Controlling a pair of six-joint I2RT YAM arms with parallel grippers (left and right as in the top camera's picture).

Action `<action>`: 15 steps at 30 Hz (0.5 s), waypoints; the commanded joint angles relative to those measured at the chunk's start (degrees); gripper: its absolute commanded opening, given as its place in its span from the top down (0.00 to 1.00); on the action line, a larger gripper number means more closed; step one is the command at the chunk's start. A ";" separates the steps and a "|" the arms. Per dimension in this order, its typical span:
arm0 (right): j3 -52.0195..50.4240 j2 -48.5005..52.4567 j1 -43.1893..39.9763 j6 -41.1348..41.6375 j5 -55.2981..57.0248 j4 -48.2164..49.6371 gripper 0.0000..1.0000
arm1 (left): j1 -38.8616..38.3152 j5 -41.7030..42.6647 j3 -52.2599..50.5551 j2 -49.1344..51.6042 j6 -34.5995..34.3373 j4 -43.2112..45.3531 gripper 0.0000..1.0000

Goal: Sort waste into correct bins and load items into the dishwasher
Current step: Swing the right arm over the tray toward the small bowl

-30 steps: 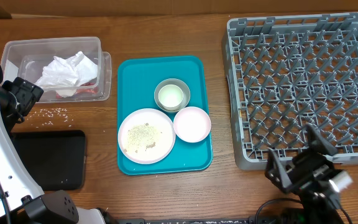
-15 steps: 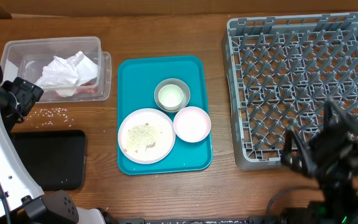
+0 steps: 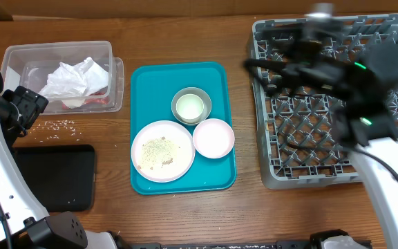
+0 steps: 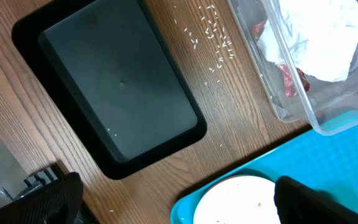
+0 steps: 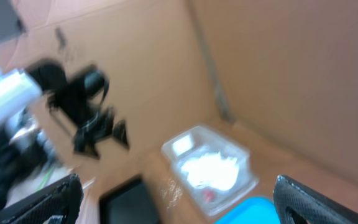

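Right gripper a blur over the dish rack, fingers spread — left gripper likewise spread, mostly cropped

Bright, even light falls from above on the desk, with barely a shadow and no harsh glare. From overhead the left side is crisp, but the right arm over the rack is one grey smear. The left wrist view is sharp: every rice grain shows, there's a dull sheen on the black tray and small glints on the clear tub. The left claw is soft-edged at the bottom corners. The right wrist view is blurred all over, the tub just a pale blob.
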 commanded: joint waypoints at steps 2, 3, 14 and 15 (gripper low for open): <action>2.32 6.56 8.24 -6.69 -2.01 -1.49 0.00 | 0.11 -0.31 -0.09 -0.66 -0.96 -0.11 0.00; 2.32 7.87 9.42 -4.85 -3.63 -1.29 0.00 | 0.09 -0.31 -0.09 -0.66 -0.98 -0.11 0.00; 2.97 14.29 27.06 3.10 37.94 -0.48 0.00 | 0.11 -0.31 -0.09 -0.66 -0.98 -0.11 0.00; 3.50 14.29 28.65 3.06 43.23 -2.21 0.00 | 0.11 -0.31 -0.09 -0.66 -0.98 -0.11 0.00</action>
